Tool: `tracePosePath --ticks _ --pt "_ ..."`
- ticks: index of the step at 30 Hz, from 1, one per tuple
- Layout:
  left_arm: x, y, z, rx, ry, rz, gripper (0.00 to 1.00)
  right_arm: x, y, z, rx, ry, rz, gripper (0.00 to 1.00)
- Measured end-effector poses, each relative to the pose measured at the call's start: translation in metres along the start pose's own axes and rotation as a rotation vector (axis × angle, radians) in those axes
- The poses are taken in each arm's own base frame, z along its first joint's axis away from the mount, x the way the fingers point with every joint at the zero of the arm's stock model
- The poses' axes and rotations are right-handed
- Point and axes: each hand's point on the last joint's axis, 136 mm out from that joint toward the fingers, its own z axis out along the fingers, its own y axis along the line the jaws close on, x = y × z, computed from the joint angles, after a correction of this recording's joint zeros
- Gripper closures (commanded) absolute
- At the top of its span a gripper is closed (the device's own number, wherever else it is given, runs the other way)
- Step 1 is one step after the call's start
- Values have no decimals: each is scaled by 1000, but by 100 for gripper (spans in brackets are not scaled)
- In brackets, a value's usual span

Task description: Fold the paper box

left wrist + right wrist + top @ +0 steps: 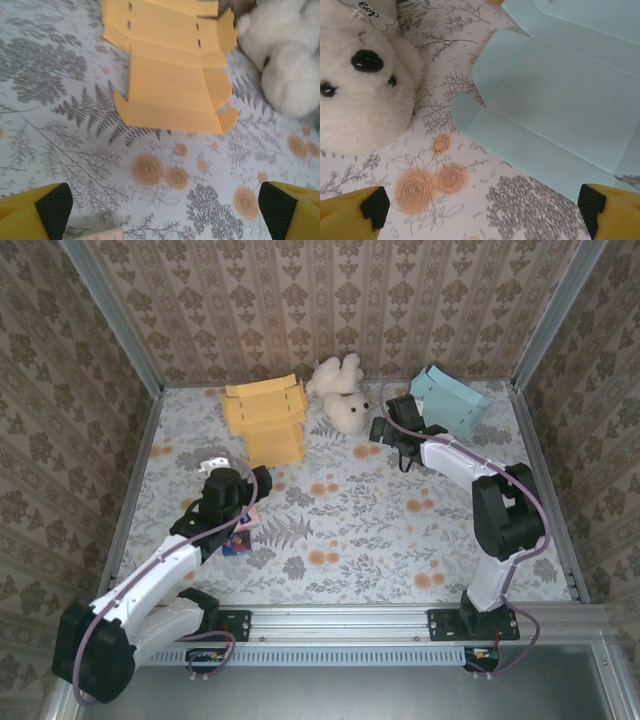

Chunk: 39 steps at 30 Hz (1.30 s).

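A yellow paper box [265, 420] lies unfolded and flat at the back left of the table; the left wrist view shows the yellow box [172, 75] with its flaps spread. A pale teal paper box [448, 400] lies partly unfolded at the back right, its teal sheet [555, 100] flat on the cloth. My left gripper [215, 468] [165, 210] hangs open short of the yellow box, with only cloth between its fingertips. My right gripper [392, 430] [484, 207] stands open just beside the teal box's near-left edge, touching nothing.
A white teddy bear [340, 395] [360, 85] [285, 60] lies between the two boxes, close to my right gripper. A small colourful packet [240, 535] sits under my left wrist. Patterned walls and metal posts close the table in on three sides.
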Motion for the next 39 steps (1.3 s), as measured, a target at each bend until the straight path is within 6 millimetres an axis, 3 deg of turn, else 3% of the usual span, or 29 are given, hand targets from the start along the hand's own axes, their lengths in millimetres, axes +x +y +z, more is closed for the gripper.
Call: tracePosePath --ticks 5,10,26,34,39 --pt "13 -10 17 -2 47 53 0 15 2 26 11 38 -13 0" --pt "11 -23 28 -3 52 90 0 26 4 47 12 77 -24 0" --pt "13 -41 30 10 30 150 0 32 -3 77 -39 109 24 0" --pt "14 -44 30 10 25 157 0 44 -1 79 -79 146 35 0" --pt "14 -44 30 7 22 157 0 55 0 64 -136 154 61 0"
